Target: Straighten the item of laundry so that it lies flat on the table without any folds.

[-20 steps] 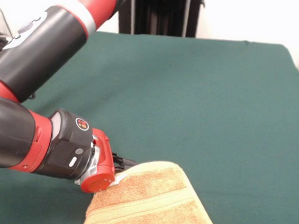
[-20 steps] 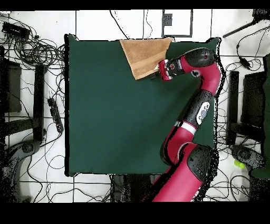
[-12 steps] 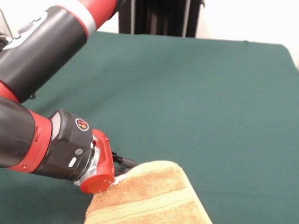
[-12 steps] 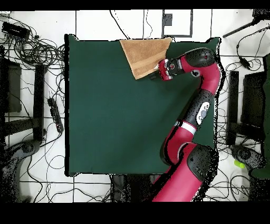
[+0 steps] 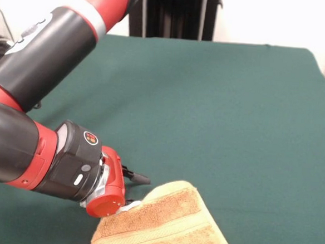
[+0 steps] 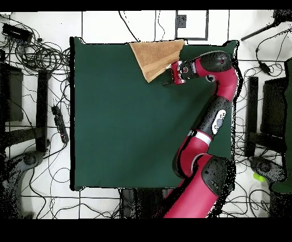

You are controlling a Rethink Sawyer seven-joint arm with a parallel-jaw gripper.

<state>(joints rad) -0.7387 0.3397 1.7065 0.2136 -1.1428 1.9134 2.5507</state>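
Note:
The item of laundry (image 5: 166, 228), an orange-tan towel with a woven stripe band, lies folded at the near edge of the green table (image 5: 219, 103) and runs off the bottom of the front view. From overhead the item of laundry (image 6: 155, 57) is a triangle at the table's (image 6: 125, 131) top edge, its point aimed toward the table's middle. My gripper (image 5: 132, 193) lies low and sideways against the towel's left edge, wide open at its raised fold. The overhead view puts the gripper (image 6: 169, 74) at the towel's right side.
The red and black arm (image 5: 36, 91) fills the left side of the front view, close above the cloth. Cables and black stands (image 6: 34, 103) lie on the floor around the table in the overhead view.
The gripper has slid a little toward the near table edge, and the towel's fold has moved with it. From overhead the towel's point has drawn slightly toward the top edge.

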